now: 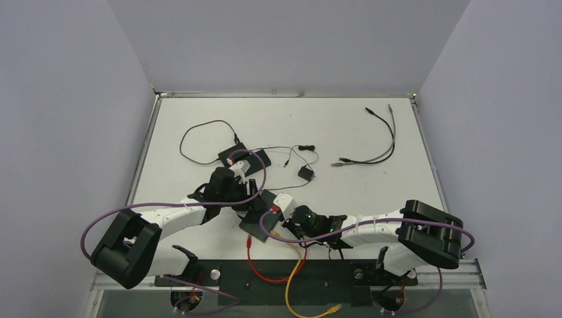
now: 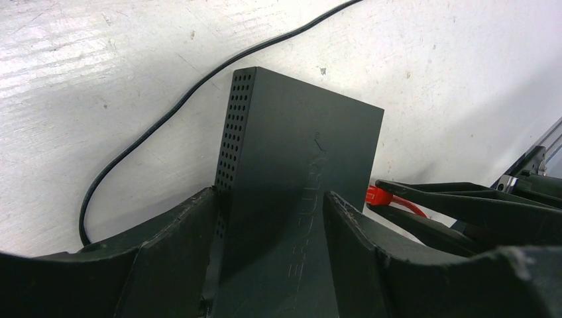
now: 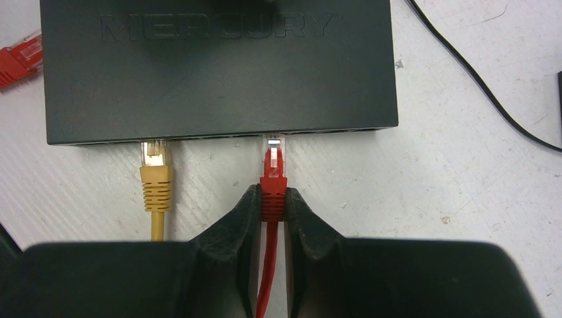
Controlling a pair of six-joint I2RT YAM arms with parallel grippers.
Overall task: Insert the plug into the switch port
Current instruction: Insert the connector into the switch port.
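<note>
Two plugs sit at the switch (image 3: 219,73) port face, the yellow plug (image 3: 154,169) seated and the red plug (image 3: 273,159) only tip-deep, so the right gripper (image 3: 273,199) pinching its boot should push straight in while the left gripper (image 2: 272,209) stays part open at the switch.

Yellow cable (image 3: 158,191), black cord (image 2: 159,122)

Red plug (image 3: 273,173), yellow plug (image 3: 156,179), black switch (image 3: 219,73)

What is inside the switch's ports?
A yellow plug sits in one port of the switch; the red plug, pinched by the right tool, reaches another. The ports themselves are hidden, so depth is unclear.
</note>
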